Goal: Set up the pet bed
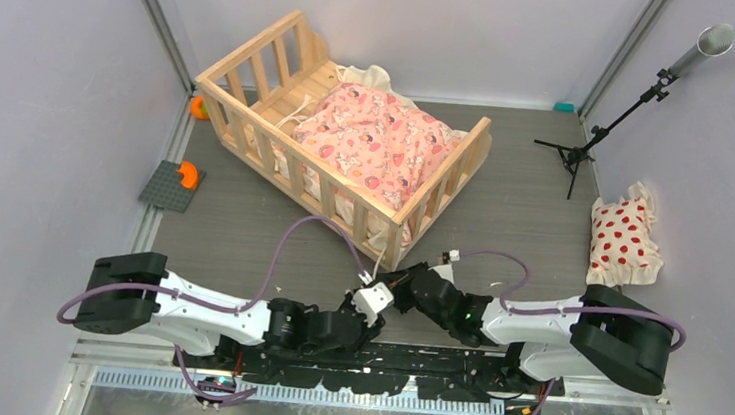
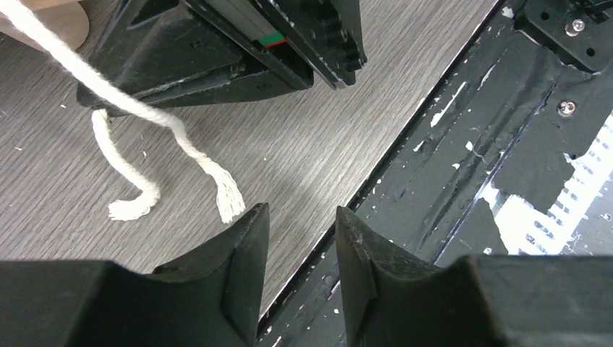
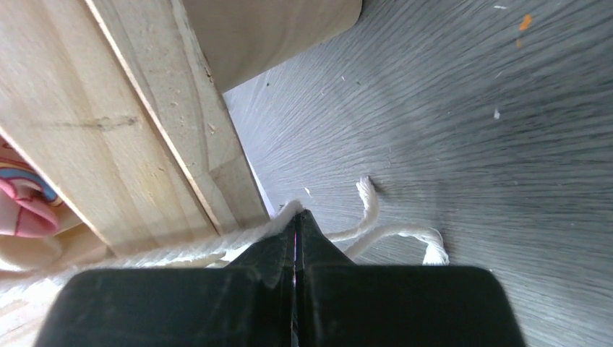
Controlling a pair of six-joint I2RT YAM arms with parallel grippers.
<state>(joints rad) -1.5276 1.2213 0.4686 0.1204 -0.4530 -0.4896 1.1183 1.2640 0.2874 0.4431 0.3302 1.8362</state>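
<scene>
The pet bed [image 1: 247,48] of light wood stands at the middle back, with the pink cushion [image 1: 375,138] lying inside it. At its near corner post [image 3: 166,123] a cream tie [image 3: 246,235] hangs down. My right gripper [image 3: 296,215] is shut on that tie beside the post, and the tie's frayed ends [image 2: 228,199] trail on the grey floor. My left gripper [image 2: 300,217] hovers just in front, open, with nothing between its fingers. In the top view the left gripper [image 1: 388,292] and the right gripper [image 1: 405,279] nearly meet below the bed's corner.
A white pillow with red dots [image 1: 624,240] lies at the right wall. A black stand [image 1: 590,142] rises at the back right. A grey plate with an orange piece [image 1: 173,185] sits at the left. The black base rail [image 2: 506,144] runs along the table's near edge.
</scene>
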